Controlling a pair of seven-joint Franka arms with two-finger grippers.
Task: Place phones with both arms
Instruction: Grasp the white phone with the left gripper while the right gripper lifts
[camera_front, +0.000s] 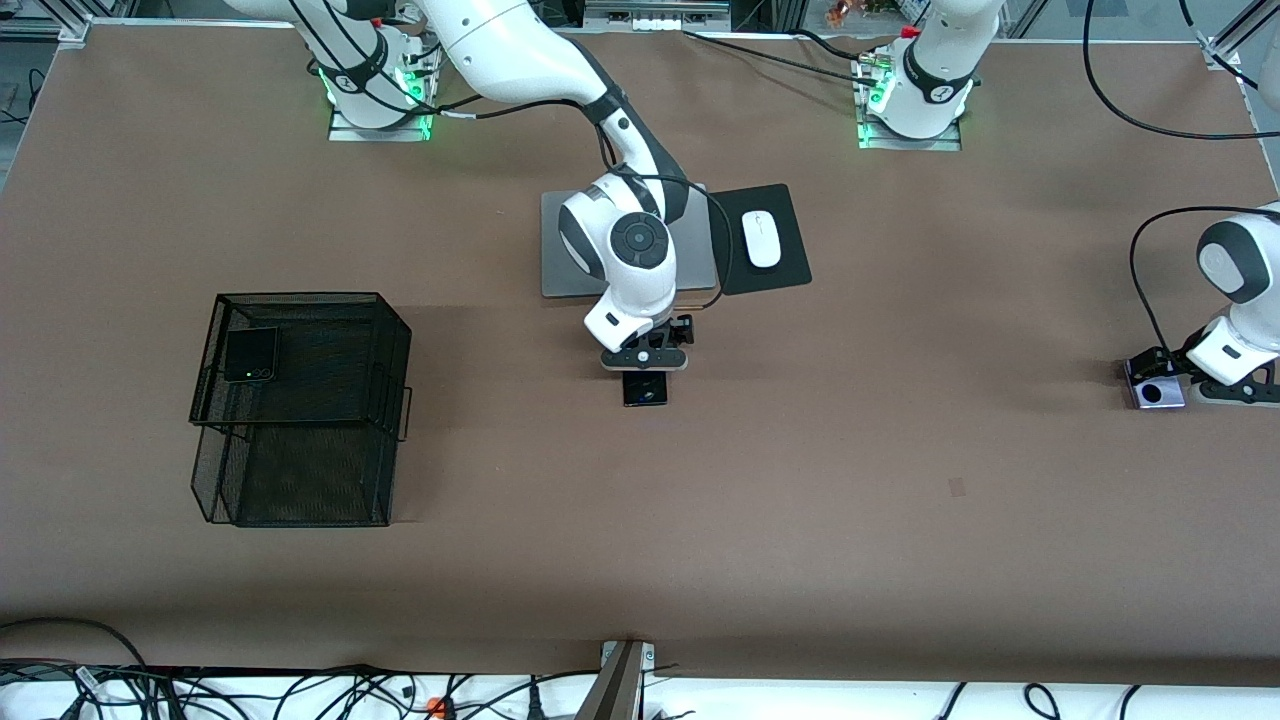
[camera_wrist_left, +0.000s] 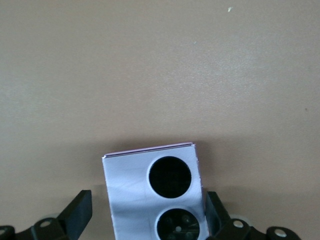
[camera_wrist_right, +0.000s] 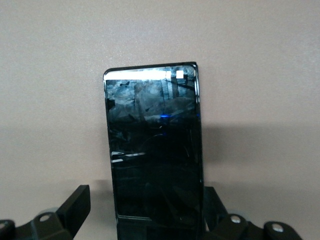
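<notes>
Right gripper (camera_front: 645, 368): spread wide, straddling the slab phone (camera_front: 645, 388) at table centre; squared before closing.
Left gripper (camera_front: 1175, 385): spread around the lilac phone (camera_front: 1155, 388), three o'clock edge.
Basket (camera_front: 300, 400): nine o'clock, black flip phone (camera_front: 250, 355) inside.

Slab phone (camera_front: 644, 388) half hidden under right gripper (camera_front: 646, 362)

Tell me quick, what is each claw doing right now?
Left gripper: open, astride the lilac flip phone.
Right gripper: open, astride the black slab phone.
</notes>
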